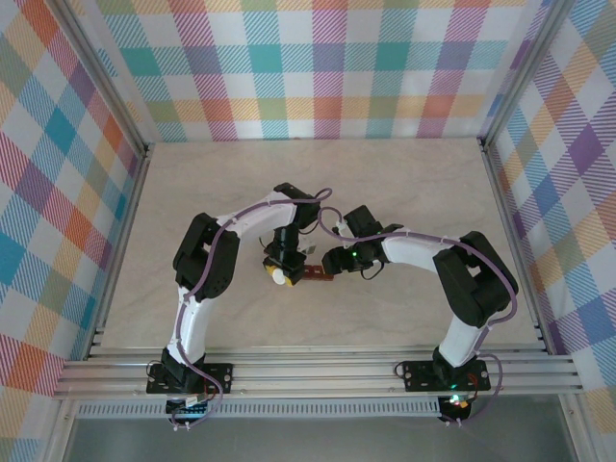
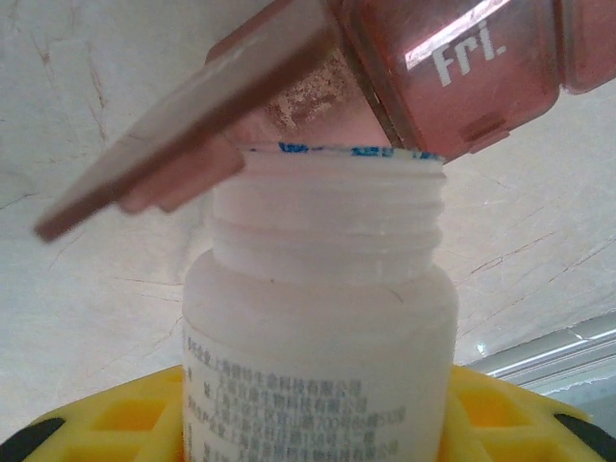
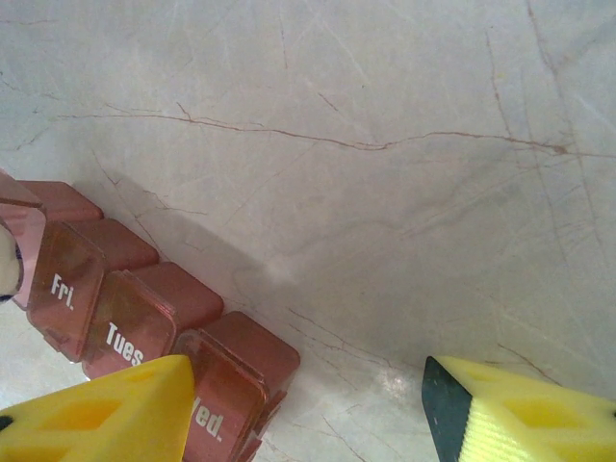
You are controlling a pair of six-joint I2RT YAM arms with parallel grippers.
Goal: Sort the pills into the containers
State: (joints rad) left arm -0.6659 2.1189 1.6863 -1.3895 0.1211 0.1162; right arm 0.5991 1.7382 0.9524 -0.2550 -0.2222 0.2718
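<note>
Four lidded containers point(image 3: 125, 318) in one red-brown strip lie on the desk point(image 3: 385, 144), near centre, end lid raised. One white bottle point(image 2: 318, 318), clamped in the jaws of the left gripper point(image 1: 279, 265), open mouth touching that lid. Jaws of the right gripper point(image 3: 308, 414) spread wide, empty, just beside the "Wed." end.

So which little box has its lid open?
The end one beside Fri.: its lid swings out by the white bottle; Fri., Tues and Wed. lids lie shut.
</note>
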